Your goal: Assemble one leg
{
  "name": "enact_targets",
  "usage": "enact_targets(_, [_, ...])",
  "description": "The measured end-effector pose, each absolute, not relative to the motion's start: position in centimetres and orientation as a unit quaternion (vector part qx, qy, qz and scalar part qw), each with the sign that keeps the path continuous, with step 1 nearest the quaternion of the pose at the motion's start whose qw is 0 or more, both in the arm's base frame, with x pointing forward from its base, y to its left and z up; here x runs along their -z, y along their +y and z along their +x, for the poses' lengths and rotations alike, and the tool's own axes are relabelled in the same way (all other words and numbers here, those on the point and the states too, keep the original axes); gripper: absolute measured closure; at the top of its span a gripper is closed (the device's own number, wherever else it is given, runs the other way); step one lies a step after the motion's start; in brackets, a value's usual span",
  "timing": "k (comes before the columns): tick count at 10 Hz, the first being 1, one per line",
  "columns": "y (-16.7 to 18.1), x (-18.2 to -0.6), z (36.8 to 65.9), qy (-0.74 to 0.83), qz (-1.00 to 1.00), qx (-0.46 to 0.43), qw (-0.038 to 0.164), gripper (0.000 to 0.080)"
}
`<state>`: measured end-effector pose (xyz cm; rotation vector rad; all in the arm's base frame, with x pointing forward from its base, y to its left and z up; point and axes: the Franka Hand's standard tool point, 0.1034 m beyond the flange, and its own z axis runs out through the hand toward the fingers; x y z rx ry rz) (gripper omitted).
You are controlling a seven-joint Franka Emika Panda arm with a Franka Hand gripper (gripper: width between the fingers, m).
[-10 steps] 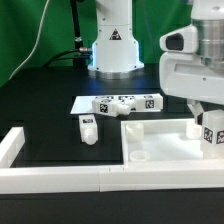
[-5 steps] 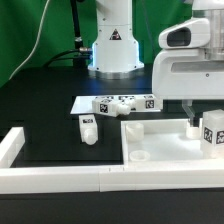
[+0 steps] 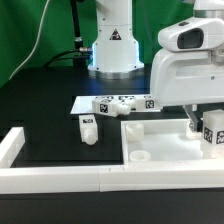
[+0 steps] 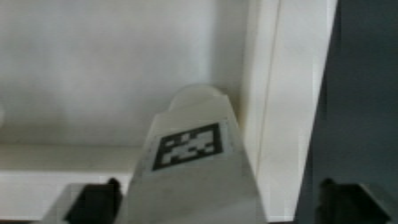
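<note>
1. A loose leg (image 3: 88,129) lies on the black bench (image 3: 45,110), off the exterior view's left of the square panel (image 3: 165,150).
2. The marker board (image 3: 118,103) lies on the bench behind the panel.
3. Over the panel's far right corner, the jaws (image 3: 205,122) straddle another leg (image 4: 192,150) upright, its tag facing the wrist camera.
</note>
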<state>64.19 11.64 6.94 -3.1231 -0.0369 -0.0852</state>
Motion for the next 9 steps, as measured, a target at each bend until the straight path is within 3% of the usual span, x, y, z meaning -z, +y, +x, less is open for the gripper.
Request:
enact_targets(1, [11.58, -6.93, 64.2, 0.012, -1.0, 0.027, 0.009, 0.0445])
enact_targets(2, [11.49, -6.92, 64.2, 0.064, -0.998, 0.026, 0.01, 0.0515])
enact_targets(7, [11.38, -6.95, 64.12, 0.405, -0.914, 0.015, 0.011, 0.0515])
enact_targets(9, [11.11, -6.96, 64.48, 0.552, -0.833, -0.006, 0.02, 0.0515])
